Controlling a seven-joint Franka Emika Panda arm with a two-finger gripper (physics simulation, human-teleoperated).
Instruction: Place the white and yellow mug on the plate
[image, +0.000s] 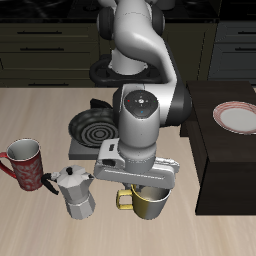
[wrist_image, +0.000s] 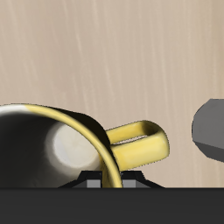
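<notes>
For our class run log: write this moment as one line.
hand: at white and yellow mug rim | grip: unclear | plate: empty, farther back

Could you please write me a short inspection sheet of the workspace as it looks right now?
Surface: pale wooden table with a dark block at one end.
Job's things: white and yellow mug upright near the front edge; plate on the dark block, nothing on it.
Clutter: red mug, metal moka pot, round black frying pan.
Hand: the hand is low over the mug's rim; fingers hidden, grip cannot be told.
Cables: nothing seen.
Surroundings: dark cabinets behind the table.
</notes>
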